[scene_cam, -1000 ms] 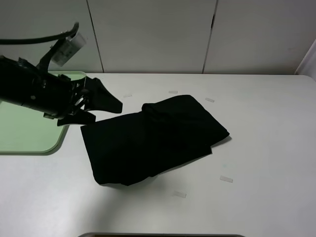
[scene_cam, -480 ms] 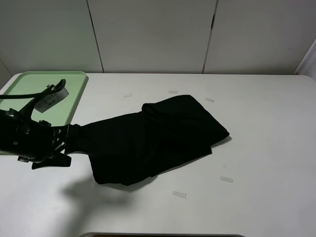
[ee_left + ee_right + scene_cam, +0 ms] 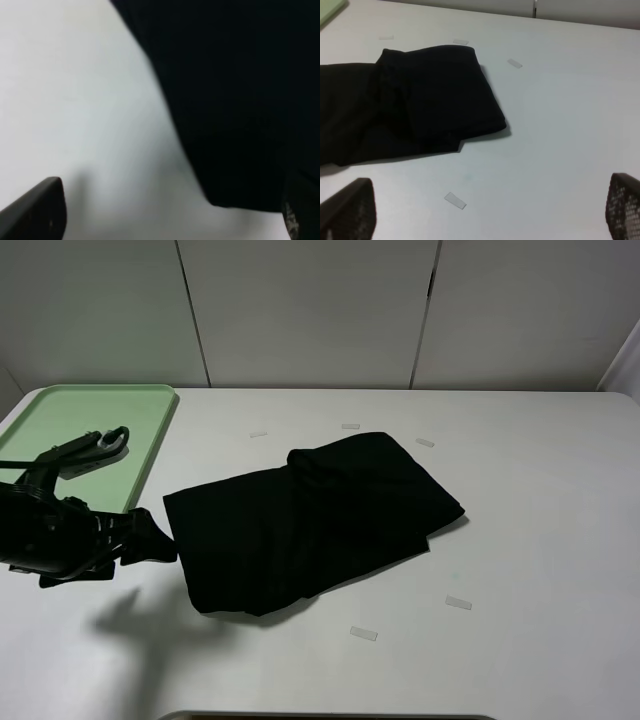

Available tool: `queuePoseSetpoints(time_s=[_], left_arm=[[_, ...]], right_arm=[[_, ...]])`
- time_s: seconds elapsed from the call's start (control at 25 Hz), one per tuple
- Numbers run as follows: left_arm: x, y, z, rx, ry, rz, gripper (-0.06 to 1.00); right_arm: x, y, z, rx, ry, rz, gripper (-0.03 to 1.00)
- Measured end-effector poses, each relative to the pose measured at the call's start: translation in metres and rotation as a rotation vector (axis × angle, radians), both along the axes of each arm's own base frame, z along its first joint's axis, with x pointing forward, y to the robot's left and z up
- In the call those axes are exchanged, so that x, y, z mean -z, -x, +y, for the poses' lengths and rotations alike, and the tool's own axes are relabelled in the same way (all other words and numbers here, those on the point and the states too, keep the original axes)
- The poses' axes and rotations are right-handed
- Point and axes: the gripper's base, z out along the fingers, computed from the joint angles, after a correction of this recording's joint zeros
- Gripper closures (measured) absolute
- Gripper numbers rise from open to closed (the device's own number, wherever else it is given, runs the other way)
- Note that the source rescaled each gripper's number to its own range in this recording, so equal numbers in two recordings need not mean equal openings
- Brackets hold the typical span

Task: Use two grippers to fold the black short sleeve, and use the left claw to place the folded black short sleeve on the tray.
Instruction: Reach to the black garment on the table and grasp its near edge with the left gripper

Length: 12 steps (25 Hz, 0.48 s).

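Step in hand: folding; the shirt's left end is not yet folded over. The left hand (image 3: 148, 543) hovers at the shirt's (image 3: 310, 525) left edge, jaws apart, nothing gripped. The right hand (image 3: 487, 207) stands wide apart, clear of the cloth. Next move calls for closing on the shirt's left edge, then folding it over to the right. The shirt lies mid-tabletop (image 3: 540, 540), off the tray: a plain black, rumpled oblong, doubled at its far end.

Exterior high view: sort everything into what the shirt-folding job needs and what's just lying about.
Belongs to the job:
- shirt
- tray
- left gripper, open beside the shirt's edge

Just lying about:
- tape strips scattered on the table around the shirt
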Motion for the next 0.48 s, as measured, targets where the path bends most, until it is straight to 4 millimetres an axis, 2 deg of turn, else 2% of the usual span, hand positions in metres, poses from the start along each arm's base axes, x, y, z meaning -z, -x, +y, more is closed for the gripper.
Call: queuePoseSetpoints(time_s=[0.2, 0.48], left_arm=[[0.02, -0.007, -0.001, 0.003, -0.021, 0.094, 0.1], [0.031, -0.035, -0.006, 0.005, -0.019, 0.119, 0.11]], right_arm=[[0.0, 0.0, 0.0, 0.003, 0.004, -0.001, -0.03], [0.0, -0.001, -0.002, 0.012, 0.017, -0.006, -0.03]])
